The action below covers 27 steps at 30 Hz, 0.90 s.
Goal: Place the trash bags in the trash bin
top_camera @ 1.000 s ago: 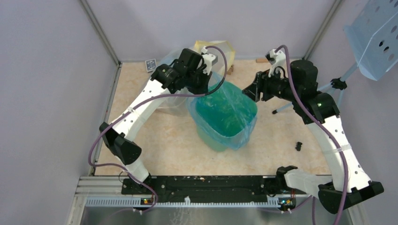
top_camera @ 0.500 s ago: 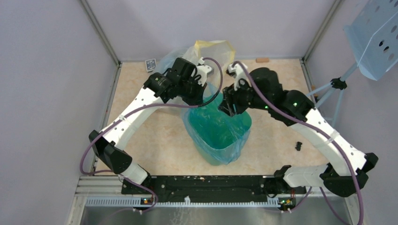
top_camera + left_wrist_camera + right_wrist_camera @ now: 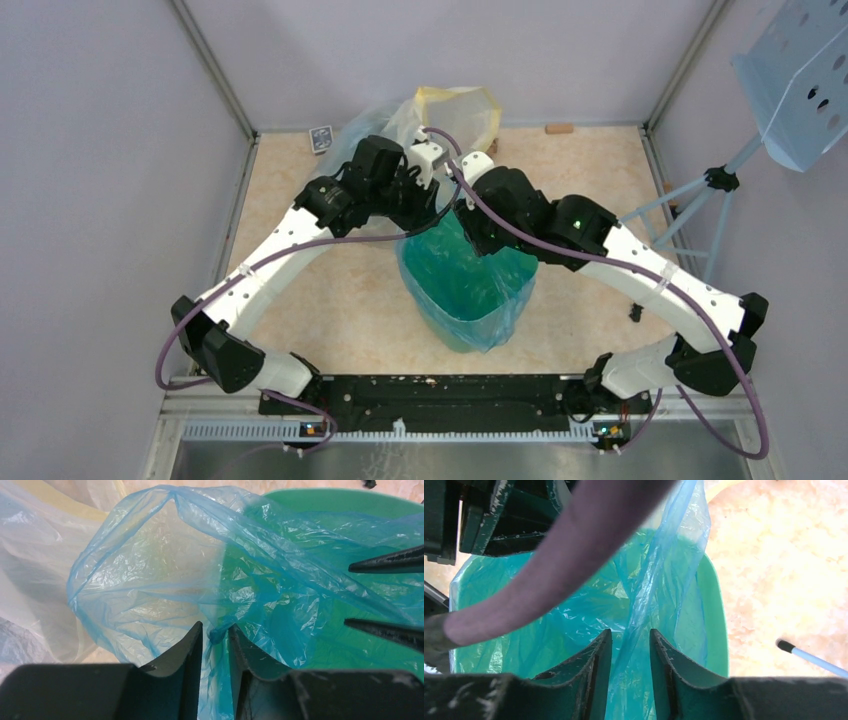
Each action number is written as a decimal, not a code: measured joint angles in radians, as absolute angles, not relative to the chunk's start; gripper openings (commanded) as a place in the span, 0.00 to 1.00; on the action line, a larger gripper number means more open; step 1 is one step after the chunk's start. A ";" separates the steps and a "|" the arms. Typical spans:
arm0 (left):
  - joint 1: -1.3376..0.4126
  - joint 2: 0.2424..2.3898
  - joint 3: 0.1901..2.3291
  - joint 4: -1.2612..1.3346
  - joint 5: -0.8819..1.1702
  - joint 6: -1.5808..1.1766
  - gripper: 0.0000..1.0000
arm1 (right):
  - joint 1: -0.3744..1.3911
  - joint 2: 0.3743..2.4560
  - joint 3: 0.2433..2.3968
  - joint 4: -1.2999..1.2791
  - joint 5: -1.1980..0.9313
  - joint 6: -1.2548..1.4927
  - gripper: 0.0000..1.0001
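Observation:
The mint-green trash bin (image 3: pixel 452 338) stands mid-table with the blue trash bag (image 3: pixel 470 275) lining it and draped over its rim. My left gripper (image 3: pixel 430 205) is at the bin's far-left rim, part open around a bunched fold of the bag (image 3: pixel 150 580); the fold sits between its fingers (image 3: pixel 215 630). My right gripper (image 3: pixel 470 225) is right beside it over the far rim. It is closing, with a hanging sheet of the bag (image 3: pixel 664 570) running between its fingers (image 3: pixel 630 635). Its two fingertips (image 3: pixel 390 560) show apart in the left wrist view. The bin rim shows there (image 3: pixel 325 497) and in the right wrist view (image 3: pixel 714 620).
A clear-and-yellowish sack (image 3: pixel 455 105) lies behind the bin, touching the left arm. A small card box (image 3: pixel 320 138) and a brown block (image 3: pixel 559 128) sit at the back edge. A small black part (image 3: pixel 636 311) lies at the right. A tripod with a blue perforated panel (image 3: pixel 800 80) stands far right.
My right arm has swung left from beside the bin to over its far rim, next to the left gripper. The left arm and the bin have shifted slightly towards the near edge.

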<state>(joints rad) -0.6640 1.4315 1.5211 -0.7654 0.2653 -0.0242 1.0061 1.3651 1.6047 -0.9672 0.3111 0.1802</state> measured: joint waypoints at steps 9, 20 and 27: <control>-0.664 1.422 1.499 -0.748 0.279 -0.021 0.31 | 0.987 1.352 1.602 -0.971 0.324 0.195 0.00; -0.664 1.422 1.460 -0.731 0.299 0.006 0.30 | 0.629 1.227 1.510 -0.920 0.134 0.221 0.00; -0.664 1.415 1.445 -0.712 0.307 0.015 0.30 | 0.447 1.222 1.417 -0.913 -0.019 0.240 0.00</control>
